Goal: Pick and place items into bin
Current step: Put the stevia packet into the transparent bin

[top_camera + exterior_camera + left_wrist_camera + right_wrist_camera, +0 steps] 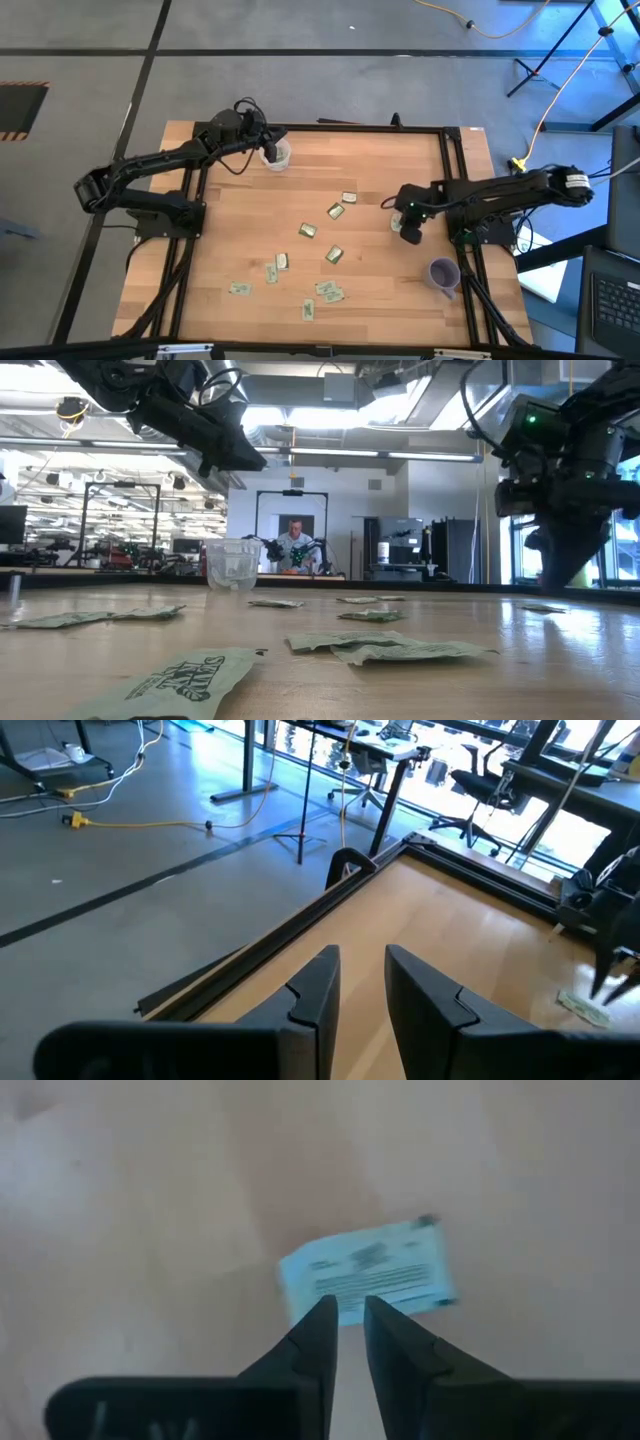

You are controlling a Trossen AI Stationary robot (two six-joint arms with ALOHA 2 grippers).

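Note:
Several small pale green and yellowish packets (308, 230) lie flat across the middle and near part of the wooden table (240, 230). The bin, a clear cup (276, 156) (232, 565), stands upright at the far left. My left gripper (265, 143) (362, 975) hovers open just above and beside the cup with nothing between its fingers. My right gripper (410, 230) (348, 1308) points down at one pale packet (365, 1272) (398, 226) lying flat at the right; its fingers stand a narrow gap apart over the packet's edge. My right gripper comes at the pale packet from above, its fingertips (322, 1312) over the middle of one long edge (350, 1298). I cannot tell whether they touch it. The packet lies flat on the table.
A purple cup (443, 275) stands near the table's right front corner. A dark frame rail (350, 127) borders the table's far edge and sides. Beyond the table, a person (293, 545) sits in the room in the low view.

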